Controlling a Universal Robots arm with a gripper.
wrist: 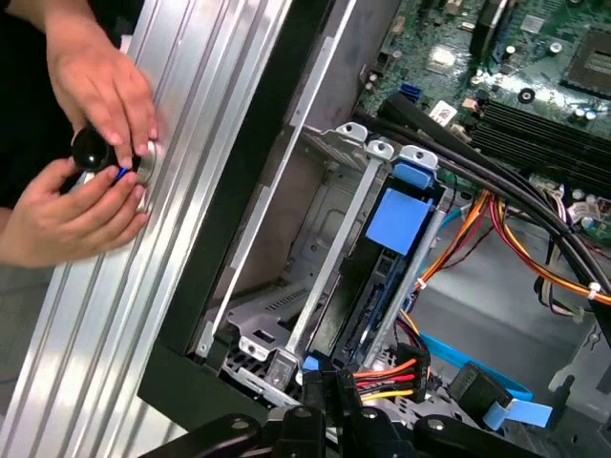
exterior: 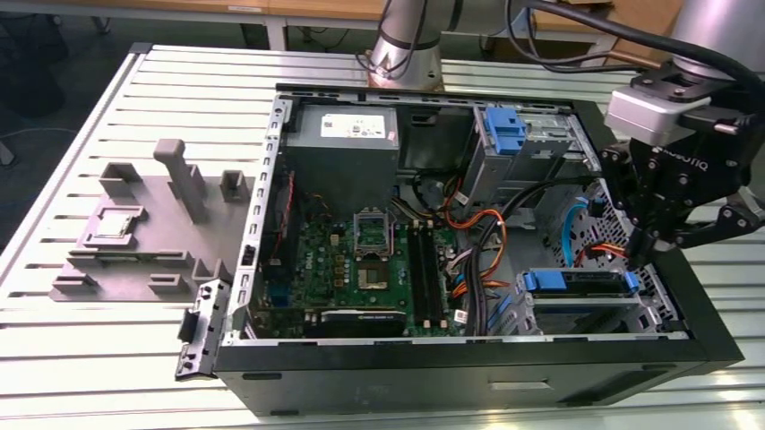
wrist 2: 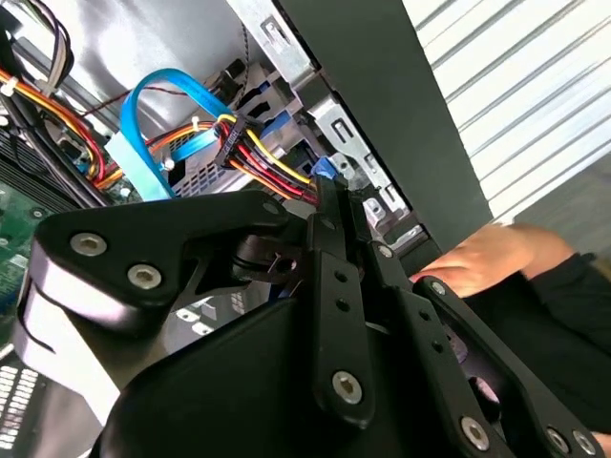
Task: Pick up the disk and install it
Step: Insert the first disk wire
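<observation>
The disk (exterior: 582, 283) sits slotted in the drive cage (exterior: 592, 315) at a corner of the computer case (exterior: 478, 381), apparently installed, with the tool (exterior: 642, 255) closed on a cable plug just beside it.

you had almost nothing to read here. the white label (exterior: 343, 127) on the grey power supply (exterior: 340, 152) carried lines of print too small to make out. the gripper (exterior: 646, 255) bore a short strip of pale lettering on its black body. the green circuit board (exterior: 347, 269) showed only tiny unreadable marks.
</observation>
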